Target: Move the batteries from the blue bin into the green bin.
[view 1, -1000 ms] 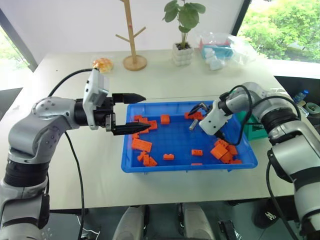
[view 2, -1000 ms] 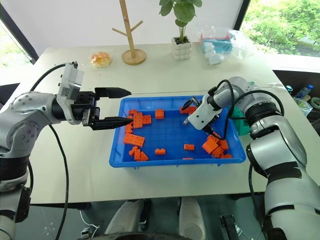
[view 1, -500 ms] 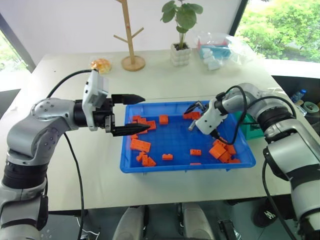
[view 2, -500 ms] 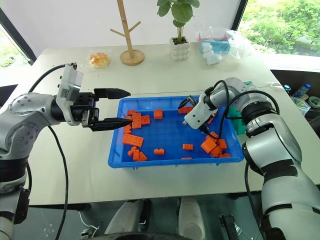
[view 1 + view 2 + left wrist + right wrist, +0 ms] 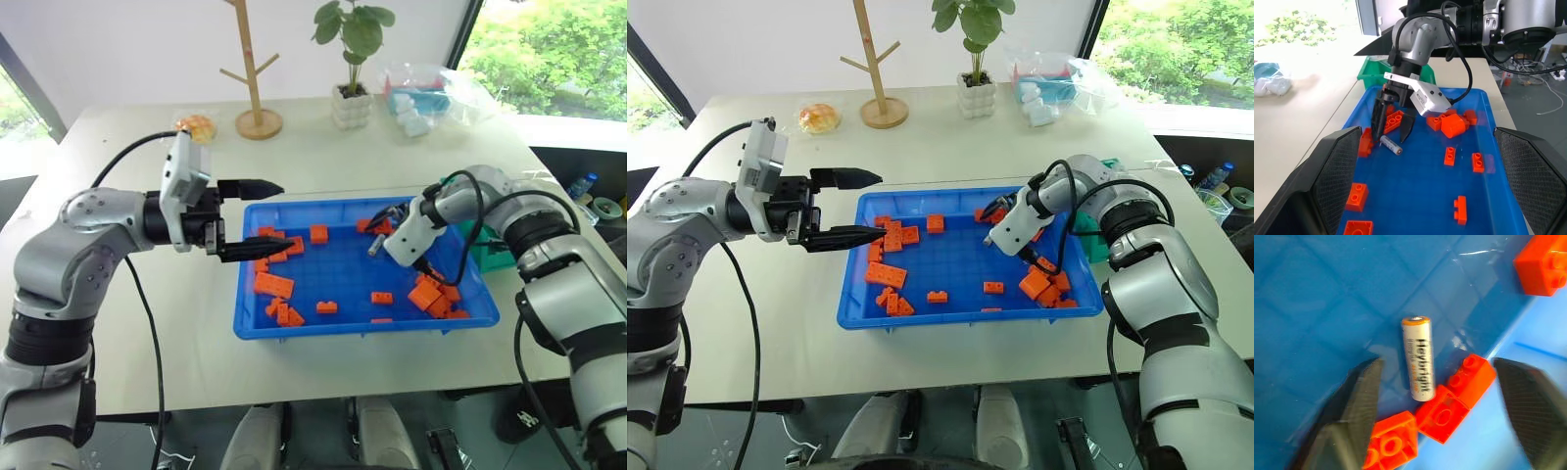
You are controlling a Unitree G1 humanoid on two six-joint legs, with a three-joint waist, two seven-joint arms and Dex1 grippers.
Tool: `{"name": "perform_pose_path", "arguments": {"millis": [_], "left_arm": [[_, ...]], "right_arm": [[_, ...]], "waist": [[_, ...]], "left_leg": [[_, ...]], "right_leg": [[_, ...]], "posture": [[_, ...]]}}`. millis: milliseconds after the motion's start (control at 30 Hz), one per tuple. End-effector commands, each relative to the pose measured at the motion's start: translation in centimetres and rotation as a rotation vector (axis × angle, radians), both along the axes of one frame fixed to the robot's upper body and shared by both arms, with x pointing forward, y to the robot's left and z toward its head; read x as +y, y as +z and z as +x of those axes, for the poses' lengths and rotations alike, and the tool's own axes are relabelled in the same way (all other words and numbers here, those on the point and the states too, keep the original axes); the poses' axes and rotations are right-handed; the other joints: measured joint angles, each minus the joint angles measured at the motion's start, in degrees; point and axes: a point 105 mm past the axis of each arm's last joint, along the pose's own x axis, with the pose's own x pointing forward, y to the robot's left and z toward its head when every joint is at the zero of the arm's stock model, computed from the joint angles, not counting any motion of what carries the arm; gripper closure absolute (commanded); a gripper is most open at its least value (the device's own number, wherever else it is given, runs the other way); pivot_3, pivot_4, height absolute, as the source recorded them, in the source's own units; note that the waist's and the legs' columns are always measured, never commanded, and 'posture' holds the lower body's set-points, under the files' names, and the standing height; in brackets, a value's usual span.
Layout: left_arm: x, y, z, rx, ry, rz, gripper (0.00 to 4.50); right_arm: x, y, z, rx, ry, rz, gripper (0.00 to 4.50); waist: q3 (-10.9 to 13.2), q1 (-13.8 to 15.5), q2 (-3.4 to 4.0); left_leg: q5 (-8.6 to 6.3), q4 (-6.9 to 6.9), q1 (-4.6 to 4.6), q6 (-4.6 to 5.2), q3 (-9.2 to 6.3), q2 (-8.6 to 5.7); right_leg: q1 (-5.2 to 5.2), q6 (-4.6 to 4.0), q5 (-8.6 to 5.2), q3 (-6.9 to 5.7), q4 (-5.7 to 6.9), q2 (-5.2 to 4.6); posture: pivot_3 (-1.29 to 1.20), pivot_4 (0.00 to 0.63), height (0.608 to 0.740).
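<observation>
One battery [image 5: 1418,357], a silver-white cylinder, lies flat on the floor of the blue bin [image 5: 362,328] near its far right corner, beside two orange bricks [image 5: 1454,399]. My right gripper [image 5: 1390,138] points down over it, open, with one finger on each side and neither touching it. The same gripper [image 5: 382,232] also appears in the head view. The green bin [image 5: 1371,73] stands just beyond the blue bin's right wall. My left gripper [image 5: 279,217] hangs level over the blue bin's left rim, open and empty.
Several orange bricks [image 5: 277,285] lie scattered in the blue bin, with a cluster [image 5: 431,294] in its near right corner. At the back of the table stand a wooden stand [image 5: 257,69], a potted plant [image 5: 357,98], a plastic bag [image 5: 426,88] and a bread roll [image 5: 196,124].
My right gripper's fingers have drawn somewhat closer together around the battery. Neither arm has shifted. The camera view has shifted slightly.
</observation>
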Motion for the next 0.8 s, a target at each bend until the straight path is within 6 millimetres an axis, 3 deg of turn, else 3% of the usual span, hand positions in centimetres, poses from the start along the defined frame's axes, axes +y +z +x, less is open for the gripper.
{"name": "perform_pose_path", "arguments": {"millis": [33,133,400,567,667,733,800], "left_arm": [[0.1,1.0,-0.3,-0.053,-0.003,-0.013,0.0],[0.1,1.0,-0.4,-0.054,-0.003,-0.013,0.0],[0.0,1.0,-0.3,-0.056,-0.006,-0.012,0.0],[-0.1,0.9,-0.4,-0.052,-0.015,-0.011,0.0],[-0.1,0.5,-0.4,-0.039,-0.016,-0.008,0.0],[0.0,0.2,-0.3,-0.025,-0.01,-0.01,0.0],[0.2,-0.1,-0.2,-0.015,-0.004,-0.01,0.0]], "right_arm": [[0.1,-0.8,-0.2,0.02,0.0,-0.014,2.89],[0.1,-0.8,-0.1,0.015,0.001,-0.014,4.45],[-0.4,-0.1,0.0,-0.009,0.003,-0.012,4.47],[-1.3,4.3,-0.1,0.003,-0.127,0.204,4.47],[-2.1,8.7,-1.0,0.147,-0.362,0.552,4.47],[-4.7,11.7,-1.8,0.161,-0.544,0.765,4.47],[-7.0,13.0,-2.6,0.13,-0.676,0.866,4.47]], "waist": [[0.0,-0.1,0.0],[0.0,-0.2,0.0],[0.0,-0.2,0.0],[0.1,0.2,-0.05],[0.1,0.4,-0.04],[0.1,1.0,-0.02],[0.1,1.7,-0.01]], "left_leg": [[0.0,-0.01,0.0,0.0,0.0,0.0],[0.02,-0.15,0.02,-0.03,0.01,0.0],[0.05,-0.25,0.06,-0.08,0.0,0.0],[0.05,-0.28,0.04,-0.07,-0.01,-0.01],[0.04,-0.3,0.0,-0.07,-0.04,-0.01],[0.04,-0.36,-0.03,-0.06,-0.08,-0.01],[0.03,-0.39,-0.08,-0.05,-0.08,-0.01]], "right_leg": [[0.0,0.0,0.0,0.0,0.0,0.0],[-0.06,0.02,0.01,0.01,0.0,0.0],[-0.05,0.02,0.01,0.01,-0.01,0.0],[-0.07,0.04,0.02,0.0,-0.04,-0.02],[-0.07,0.06,0.03,0.0,-0.12,-0.04],[-0.11,0.05,0.03,-0.01,-0.13,-0.06],[-0.19,0.01,0.0,-0.02,-0.11,-0.08]], "posture": [[0.0,0.15,0.693],[0.0,0.15,0.693],[0.0,0.15,0.693],[0.0,0.15,0.693],[0.0,0.15,0.693],[0.0,0.15,0.693],[0.0,0.15,0.693]]}}
